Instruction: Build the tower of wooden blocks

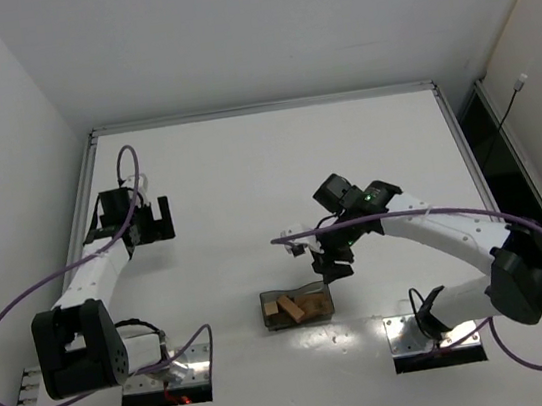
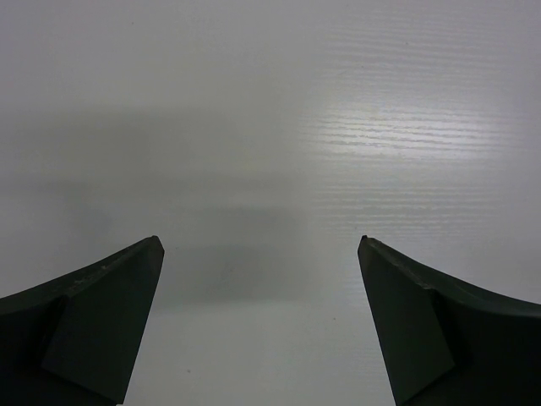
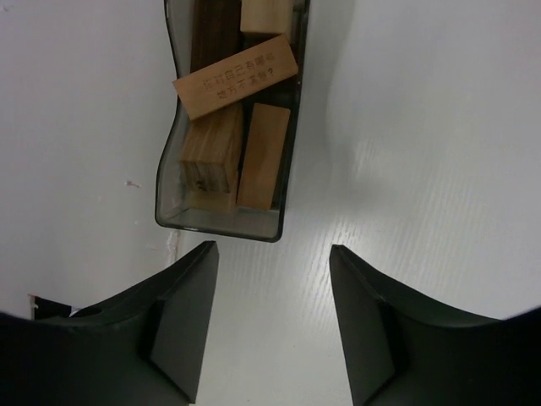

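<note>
No tower stands anywhere on the worktop (image 1: 246,166), so by the look of it the build has not begun. The wooden blocks (image 1: 292,308) all lie loose in a translucent grey container (image 1: 322,293), which sits close to the near edge of the worktop, about midway along it.

In the right wrist view the container (image 3: 162,182) holds a jumble. A tan block with printed lettering (image 3: 237,76) lies slantwise on top. A dark brown piece (image 3: 215,25) runs under it toward the far end, and two more tan blocks (image 3: 264,156) lie side by side at the end nearest the camera. None is stacked squarely on another. Every block has to be lifted out and laid up, so I judge the whole of the task remains.

The right gripper (image 1: 333,269) hangs just beyond the container's far side, pointing down toward it. Its jaws are apart in a moderate gap, with only bare worktop between them. The right gripper (image 3: 272,249) holds nothing and touches neither the container nor a block, and the rim lies just ahead of its fingertips.

The left gripper (image 1: 150,220) is well apart from all this, out toward the left edge of the worktop. The left gripper (image 2: 260,241) has its jaws spread wide over bare surface, holding and touching nothing.
</note>
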